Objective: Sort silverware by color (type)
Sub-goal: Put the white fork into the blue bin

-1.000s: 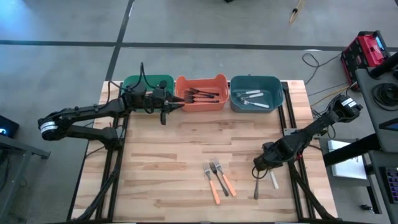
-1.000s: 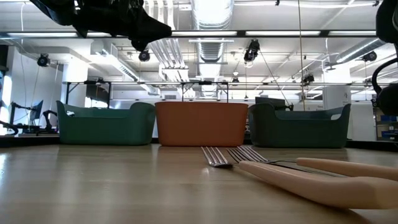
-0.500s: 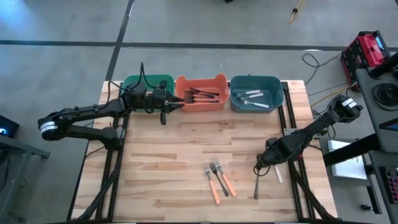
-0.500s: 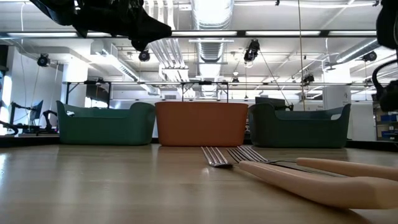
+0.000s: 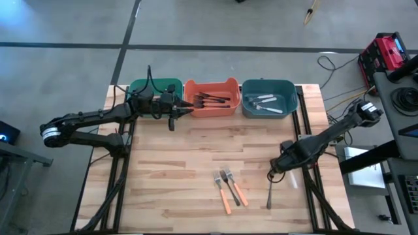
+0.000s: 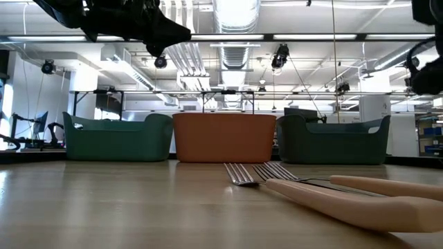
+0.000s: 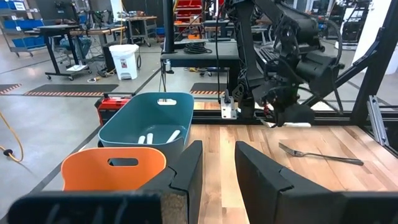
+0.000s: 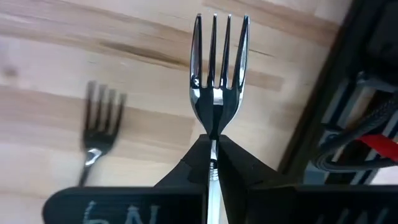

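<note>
While right gripper (image 8: 213,163) pinches one fork (image 8: 217,81), four forks (image 5: 230,185) on table (image 5: 170,170), left gripper (image 7: 217,165) parted.

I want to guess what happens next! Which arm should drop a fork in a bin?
Probably the right arm: its gripper is shut on a fork above the table. The left gripper is open with nothing in it, waiting by the orange bin.
</note>
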Available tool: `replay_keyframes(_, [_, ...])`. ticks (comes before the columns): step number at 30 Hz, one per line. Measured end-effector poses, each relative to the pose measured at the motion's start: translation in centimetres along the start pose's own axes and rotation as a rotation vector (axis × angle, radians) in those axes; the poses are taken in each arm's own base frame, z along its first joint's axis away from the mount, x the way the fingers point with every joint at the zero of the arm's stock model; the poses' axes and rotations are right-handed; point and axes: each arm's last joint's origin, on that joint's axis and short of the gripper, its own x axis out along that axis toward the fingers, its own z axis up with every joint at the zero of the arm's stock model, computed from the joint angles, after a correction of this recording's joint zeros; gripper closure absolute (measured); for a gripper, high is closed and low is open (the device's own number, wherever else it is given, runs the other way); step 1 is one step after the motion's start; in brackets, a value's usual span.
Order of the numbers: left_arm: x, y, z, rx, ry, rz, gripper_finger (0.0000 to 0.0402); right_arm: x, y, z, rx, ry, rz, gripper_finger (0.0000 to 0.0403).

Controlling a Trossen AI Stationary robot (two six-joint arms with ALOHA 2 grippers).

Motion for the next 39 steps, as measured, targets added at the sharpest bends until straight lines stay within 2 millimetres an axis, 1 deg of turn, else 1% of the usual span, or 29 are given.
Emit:
replay_keyframes(4, [0.0, 0.0, 0.0, 0.000, 0.000, 0.000, 0.0324, -1.7, 0.3, 0.1, -0.005, -0.051, 0.096, 0.0394])
replay_keyframes(10, [0.0, 0.0, 0.0, 0.000, 0.000, 0.000, 0.0324, -4.7, 0.9, 0.8, -0.003, -0.219, 0.278, 0.0394])
replay_keyframes(14, [0.0, 0.0, 0.0, 0.002, -0.004, 0.000, 0.0324, -7.0, 2.2, 1.6, -0.056, -0.344, 0.409, 0.0394])
replay_keyframes(17, [0.0, 0.0, 0.1, 0.002, -0.007, 0.001, 0.0324, -8.9, 3.2, 2.7, -0.102, -0.437, 0.458, 0.0394])
replay_keyframes(25, [0.0, 0.0, 0.1, -0.002, -0.007, 0.001, 0.0324, -14.4, 6.2, 6.8, -0.269, -0.609, 0.446, 0.0394])
replay_keyframes(29, [0.0, 0.0, 0.1, -0.005, -0.007, 0.001, 0.0324, -16.7, 7.7, 8.9, -0.353, -0.655, 0.426, 0.0394])
replay_keyframes(33, [0.0, 0.0, 0.1, -0.005, -0.007, 0.001, 0.0324, -18.2, 9.0, 10.9, -0.432, -0.671, 0.410, 0.0394])
replay_keyframes(39, [0.0, 0.0, 0.1, -0.006, -0.007, 0.000, 0.0324, -19.5, 10.7, 14.1, -0.555, -0.726, 0.332, 0.0394])
